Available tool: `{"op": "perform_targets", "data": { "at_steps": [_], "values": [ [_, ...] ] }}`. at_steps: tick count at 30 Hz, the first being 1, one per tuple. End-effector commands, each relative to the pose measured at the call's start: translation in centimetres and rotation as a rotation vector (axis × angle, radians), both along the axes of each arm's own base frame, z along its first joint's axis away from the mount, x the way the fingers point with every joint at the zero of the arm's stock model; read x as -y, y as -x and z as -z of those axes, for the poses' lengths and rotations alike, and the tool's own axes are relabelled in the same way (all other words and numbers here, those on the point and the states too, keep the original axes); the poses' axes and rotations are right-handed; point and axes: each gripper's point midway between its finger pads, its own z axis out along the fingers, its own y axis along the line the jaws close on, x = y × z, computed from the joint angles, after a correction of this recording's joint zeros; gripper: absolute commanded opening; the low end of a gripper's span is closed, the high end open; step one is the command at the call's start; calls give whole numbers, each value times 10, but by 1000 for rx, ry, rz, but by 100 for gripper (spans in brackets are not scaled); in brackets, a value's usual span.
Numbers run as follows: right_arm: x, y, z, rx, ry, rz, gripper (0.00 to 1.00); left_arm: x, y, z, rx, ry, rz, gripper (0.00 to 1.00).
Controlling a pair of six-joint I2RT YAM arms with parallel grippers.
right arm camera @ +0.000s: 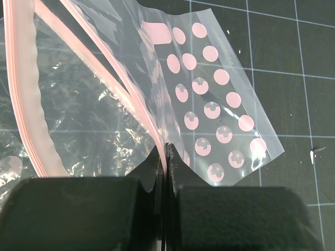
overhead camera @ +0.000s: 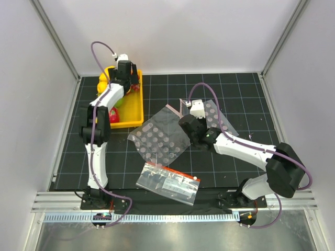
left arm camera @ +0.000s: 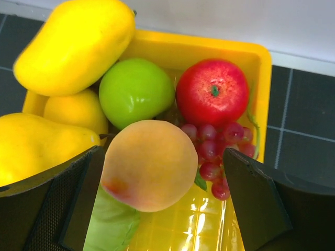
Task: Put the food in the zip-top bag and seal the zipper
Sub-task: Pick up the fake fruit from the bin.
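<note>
Straddling orange peach (left arm camera: 149,164) with left gripper (left arm camera: 159,178), jaws wide, in crowded yellow tray (left arm camera: 261,68); pinching zipper (right arm camera: 137,112) at zip-top bag's (right arm camera: 78,115) edge with right gripper (right arm camera: 166,151), clamped tight; bare mat (right arm camera: 293,68) alongside.

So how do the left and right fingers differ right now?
The left fingers stand open either side of the orange peach in the yellow tray; the right fingers are shut, pinching the pink zipper of the clear bag. Left fingers hover over the tray, right fingers over the black mat. Both are black.
</note>
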Motion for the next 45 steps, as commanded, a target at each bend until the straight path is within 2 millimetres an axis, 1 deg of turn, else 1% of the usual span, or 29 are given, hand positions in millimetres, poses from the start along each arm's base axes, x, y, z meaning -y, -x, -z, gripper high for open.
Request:
{"op": "perform_targets", "data": {
  "at_steps": [1,6,8,9,11,12,14,15,17,18,21,22,23,24,25,28,30,31,32,33,34,35,37,38,40,41,42,44,45],
  "values": [
    [-8,-7,-27,66,-88,10,1,-7,-4,14,-51,6,-35,100],
    [-9,-7,-28,65,-97,4,1,-9,-1,37,-101,30,-61,100],
    [-10,-7,-28,64,-100,1,1,-8,2,43,-122,41,-61,95],
    [-10,-6,-28,62,-101,0,1,-7,4,46,-132,49,-64,86],
    [-9,-6,-30,67,-99,4,1,-5,9,45,-141,66,-55,76],
    [-8,-6,-29,67,-97,5,1,-4,10,43,-140,76,-52,64],
    [-6,-6,-30,74,-97,10,1,-2,14,42,-142,93,-45,51],
    [-6,-6,-30,75,-93,12,1,-2,15,31,-124,109,-36,36],
    [-6,-6,-30,74,-92,10,1,4,16,22,-116,165,11,23],
    [-6,-6,-28,73,-86,11,1,4,18,3,-88,184,24,22],
    [-7,-8,-27,70,-79,13,1,11,29,-19,-69,232,50,19],
    [-6,-7,-27,69,-76,14,1,12,35,-42,-35,251,58,19],
    [-6,-7,-26,68,-75,12,1,15,39,-50,-22,278,55,18],
    [-6,-7,-27,69,-80,12,1,18,48,-46,-38,303,67,18],
    [-6,-7,-28,71,-83,9,1,20,56,-69,3,330,80,18],
    [-8,-6,-29,69,-97,-4,1,39,80,-83,30,474,128,15],
    [-11,-6,-29,70,-110,-18,1,63,96,-101,54,627,199,11],
    [-12,-5,-27,66,-110,-23,1,71,105,-89,59,680,220,11],
    [-12,-6,-28,66,-110,-24,1,80,118,-115,123,730,259,9],
    [-13,-5,-28,65,-108,-30,1,90,130,-105,129,815,275,9],
    [-13,-5,-27,64,-107,-30,1,97,134,-136,204,846,312,9],
    [-14,-5,-29,65,-113,-35,1,110,156,-127,193,876,336,8],
    [-15,-4,-31,66,-125,-47,1,125,173,-143,257,946,391,8],
    [-15,-3,-31,68,-130,-50,1,141,192,-116,204,963,409,7],
    [-19,-1,-35,68,-158,-78,1,154,213,-134,270,1036,481,5],
    [-21,0,-34,68,-166,-95,1,167,231,-116,231,1057,509,4],
    [-25,2,-37,66,-191,-120,1,173,240,-126,273,1083,554,4],
    [-30,5,-37,58,-210,-152,1,192,264,-120,246,1119,617,4],
    [-32,5,-38,56,-224,-164,1,196,273,-133,286,1133,666,4]
  ]
}}
